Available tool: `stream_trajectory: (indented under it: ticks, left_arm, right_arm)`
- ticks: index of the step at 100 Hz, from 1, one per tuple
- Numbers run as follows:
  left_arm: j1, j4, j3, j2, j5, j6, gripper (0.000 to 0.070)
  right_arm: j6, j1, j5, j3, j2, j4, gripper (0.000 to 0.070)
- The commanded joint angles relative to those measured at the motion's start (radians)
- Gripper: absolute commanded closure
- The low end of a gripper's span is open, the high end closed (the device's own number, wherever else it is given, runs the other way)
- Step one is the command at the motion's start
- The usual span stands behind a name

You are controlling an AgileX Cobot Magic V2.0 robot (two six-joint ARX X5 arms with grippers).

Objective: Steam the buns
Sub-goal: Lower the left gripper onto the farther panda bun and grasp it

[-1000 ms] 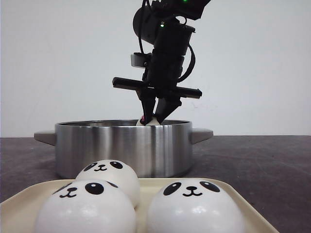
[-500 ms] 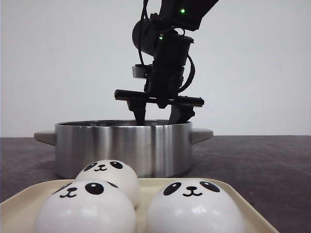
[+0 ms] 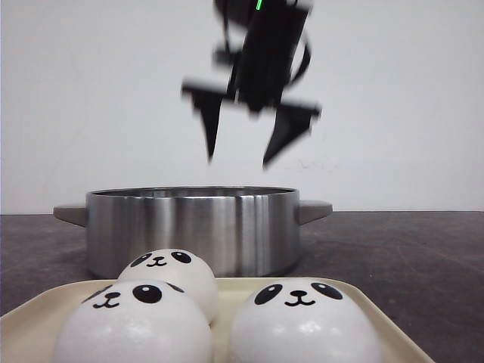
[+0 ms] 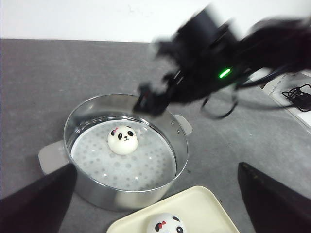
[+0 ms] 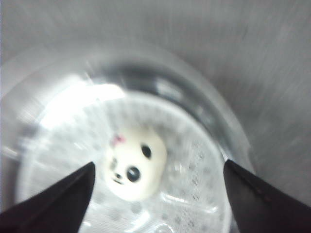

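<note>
Three panda-faced buns (image 3: 132, 321) (image 3: 170, 272) (image 3: 302, 321) sit on a cream tray (image 3: 363, 302) in front of a steel pot (image 3: 189, 227). A fourth bun (image 4: 122, 140) (image 5: 136, 165), with a pink bow, lies alone on the perforated steamer plate inside the pot (image 4: 180, 141). My right gripper (image 3: 240, 159) (image 5: 159, 164) hangs open and empty above the pot, blurred by motion. Nearer the front and higher, my left gripper (image 4: 156, 167) is open and holds nothing. It looks down on the pot and on one bun (image 4: 165, 224) on the tray (image 4: 204, 208).
The pot has a flat handle on each side (image 3: 69, 214) (image 3: 314, 209). A white wall stands behind the grey table (image 3: 408, 249). A white box with black cables (image 4: 296, 92) lies at the table's right side.
My right gripper let go of the bun inside the pot, opened, and has risen well above the rim. The tray's buns have not moved.
</note>
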Motion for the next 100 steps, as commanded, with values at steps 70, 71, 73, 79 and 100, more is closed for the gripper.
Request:
stream_trajectory:
  ticks: [70,71,73,79,100]
  left_arm:
    - [-0.137,-0.085,0.014,0.618,0.136,-0.175,0.0059]
    - [-0.14,-0.083,0.014,0.628,0.136,-0.179,0.0059]
    - [-0.146,-0.08,0.014,0.646,0.136,-0.185,0.0059]
    - [-0.166,-0.063,0.014,0.699,0.136,-0.191,0.0058]
    - [-0.211,0.02,0.014,0.858,0.136,-0.229,0.0058]
  right_arm:
    - [-0.183,0.296,0.319,0.034,-0.811,-0.142,0.07]
    - [-0.182,0.296,0.322,0.034,-0.816,-0.144,0.07]
    - [-0.182,0.296,0.33,0.034,-0.829,-0.15,0.07]
    - [-0.182,0.296,0.355,0.034,-0.856,-0.175,0.07]
    - [-0.169,0.296,0.434,0.034,-0.914,-0.286,0.07]
